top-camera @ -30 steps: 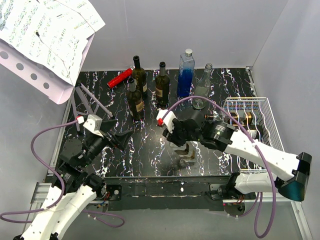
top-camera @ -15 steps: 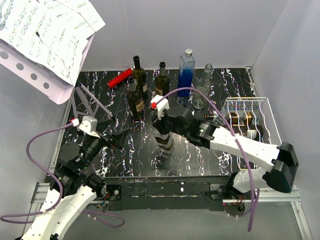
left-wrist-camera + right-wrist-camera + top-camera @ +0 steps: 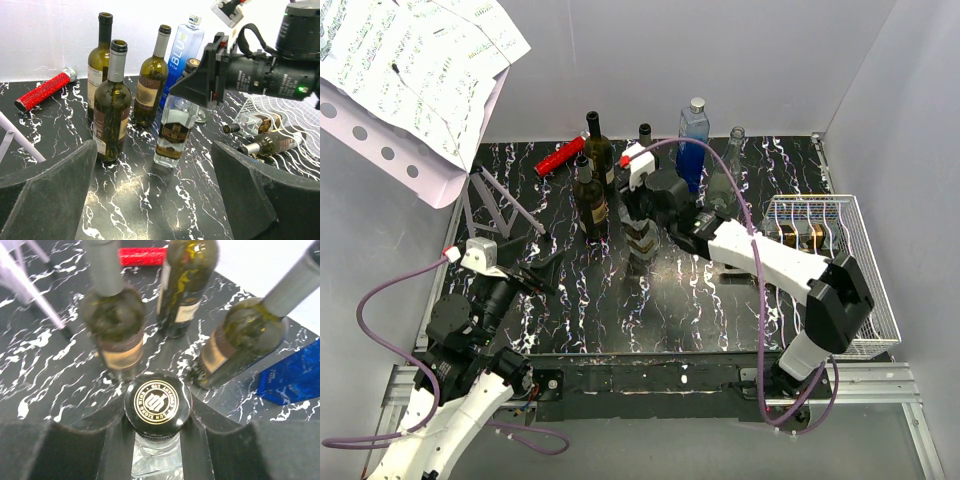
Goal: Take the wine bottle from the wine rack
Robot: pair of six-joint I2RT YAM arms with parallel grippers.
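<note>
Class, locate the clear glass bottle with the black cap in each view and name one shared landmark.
Top external: clear glass bottle, centre, below the right gripper.
Left wrist: the bottle, centre, upright.
Right wrist: the bottle, bottom centre, cap uppermost.
Landmark: red glittery cylinder.

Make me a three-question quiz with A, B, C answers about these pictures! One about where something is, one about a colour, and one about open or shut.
1. Where is the clear bottle that the right gripper holds?
A. at the far left corner
B. mid-table beside the dark bottles
C. at the near right corner

2. What colour is the glittery tube?
A. green
B. red
C. yellow

3. The left gripper is:
A. open
B. shut tight
C. out of view

Answers: 1 B, it stands upright next to the dark bottles, clamped at the neck. 2 B, it sparkles red. 3 A, its fingers sit wide apart with nothing between them.
</note>
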